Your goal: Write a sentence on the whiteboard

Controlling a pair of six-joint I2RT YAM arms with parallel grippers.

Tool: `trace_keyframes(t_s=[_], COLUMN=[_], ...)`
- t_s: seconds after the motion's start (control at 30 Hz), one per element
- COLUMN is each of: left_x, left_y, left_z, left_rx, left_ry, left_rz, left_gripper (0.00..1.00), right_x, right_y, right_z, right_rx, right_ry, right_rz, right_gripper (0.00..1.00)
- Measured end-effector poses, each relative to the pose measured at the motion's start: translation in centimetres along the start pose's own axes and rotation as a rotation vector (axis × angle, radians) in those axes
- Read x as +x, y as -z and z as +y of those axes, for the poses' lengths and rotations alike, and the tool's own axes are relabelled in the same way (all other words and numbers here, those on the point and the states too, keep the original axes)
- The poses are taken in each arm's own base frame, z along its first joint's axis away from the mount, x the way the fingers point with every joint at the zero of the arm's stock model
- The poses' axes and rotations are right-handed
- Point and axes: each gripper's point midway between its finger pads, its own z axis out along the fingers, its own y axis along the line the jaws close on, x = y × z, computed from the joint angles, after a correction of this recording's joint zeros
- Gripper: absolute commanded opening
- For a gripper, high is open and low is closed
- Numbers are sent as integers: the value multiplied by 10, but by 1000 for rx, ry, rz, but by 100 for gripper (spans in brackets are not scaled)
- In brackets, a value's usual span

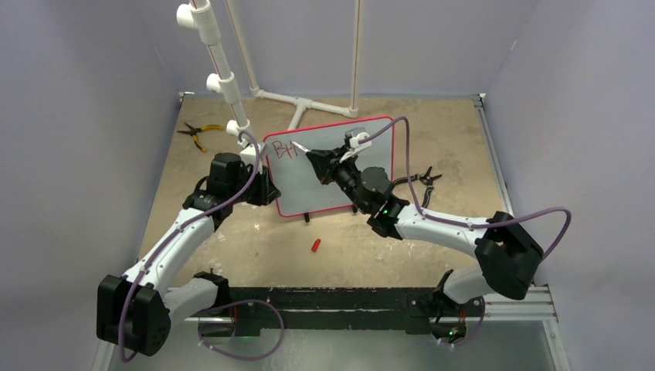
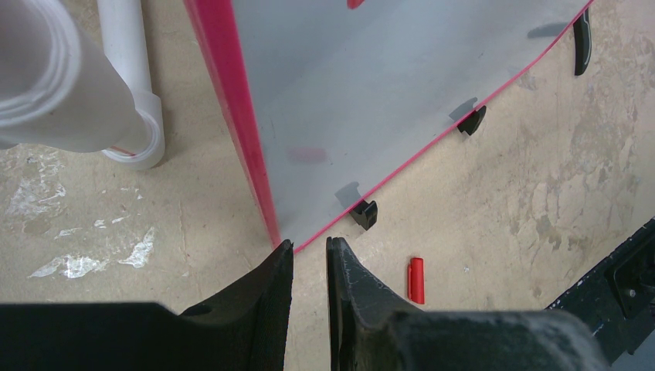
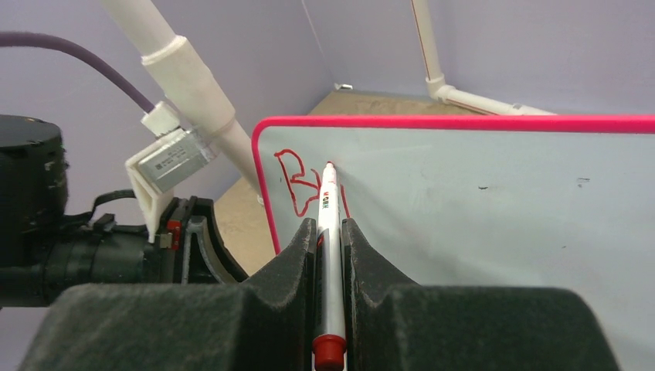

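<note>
The whiteboard [image 1: 351, 166] stands tilted on the table, white with a thin red frame. In the top view my left gripper [image 1: 265, 185] sits at its lower left edge. In the left wrist view the left gripper [image 2: 309, 246] has its fingertips near the whiteboard [image 2: 371, 100] at the bottom corner, with nothing between them. My right gripper [image 3: 330, 224] is shut on a white marker [image 3: 328, 205] with a red end. The marker tip touches the whiteboard [image 3: 479, 201] beside the red letters of the sentence [image 3: 292, 179]. These letters, a "B" and another stroke, sit in the top left corner [image 1: 283, 149].
A red marker cap [image 1: 315, 245] lies on the table in front of the board, also in the left wrist view [image 2: 416, 280]. Yellow-handled pliers [image 1: 197, 133] lie at the back left and a black tool [image 1: 423, 179] right of the board. White pipes [image 1: 218, 58] rise behind the board.
</note>
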Motion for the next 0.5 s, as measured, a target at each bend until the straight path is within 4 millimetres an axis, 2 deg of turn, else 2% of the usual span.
trace_keyframes(t_s=[0.2, 0.5], left_x=[0, 0], left_y=[0, 0], left_z=[0, 0], left_rx=[0, 0], left_ry=[0, 0], left_rz=[0, 0], left_gripper=[21, 21], right_x=[-13, 2], right_y=[12, 16], right_z=[0, -12], right_rx=[-7, 41], right_ry=[-14, -7], right_rz=[-33, 8], right_gripper=[0, 0])
